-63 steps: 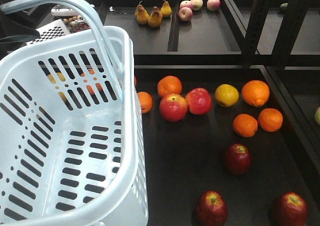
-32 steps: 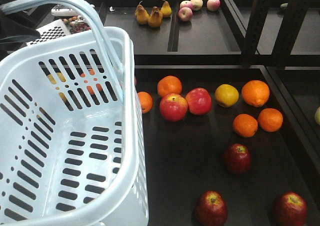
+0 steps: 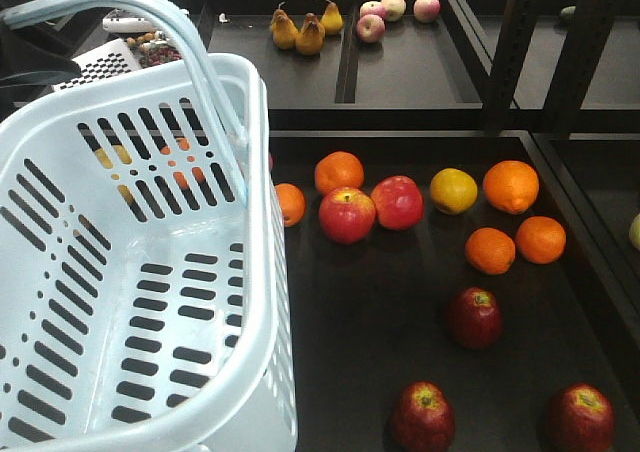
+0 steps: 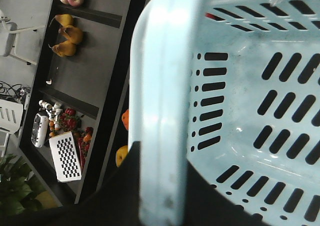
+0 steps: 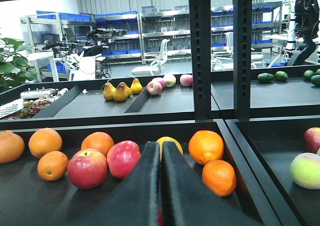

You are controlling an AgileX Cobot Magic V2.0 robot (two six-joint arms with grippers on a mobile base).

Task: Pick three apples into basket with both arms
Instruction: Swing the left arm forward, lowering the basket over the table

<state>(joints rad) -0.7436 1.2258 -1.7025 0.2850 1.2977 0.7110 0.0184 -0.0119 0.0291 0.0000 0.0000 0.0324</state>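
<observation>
**Empty basket tilted at the left, three dark apples loose on the black tray**

Front view: the pale blue basket (image 3: 262, 272) fills the left side. It is tilted, its slotted bottom is bare, and its handle (image 3: 190, 42) arches toward the top-left corner. It overlaps the left edge of a matte black tray (image 3: 370, 312). The dark apples (image 3: 474, 317) lie on that tray to the right of the basket, well apart from each other. One is mid-tray, and a second apple (image 3: 422, 415) and a third apple (image 3: 580, 417) are at the near edge. Farther back, two brighter apples (image 3: 347, 215) sit just beside each other among oranges (image 3: 511, 186) and a yellow fruit (image 3: 453, 190). Beyond a raised lip, another black tray holds pears (image 3: 300, 30) and pink apples (image 3: 392, 10). Black posts (image 3: 515, 42) rise at the right.

Left wrist view: the handle runs top to bottom close to the lens, with the basket's slotted wall to its right. At the bottom it crosses a black mass, the left gripper (image 4: 200, 201). Its fingers cannot be made out, but it clamps the handle. To the left are the black trays and a checkered board (image 4: 66, 157).

Right wrist view: the right gripper (image 5: 160, 176) has its fingers pressed together with nothing between them, low over the black tray. Behind the fruit, the room shows metal shelving with blue bins (image 5: 120, 16), office chairs (image 5: 160, 56) and a leafy plant (image 5: 12, 61) at the left.
</observation>
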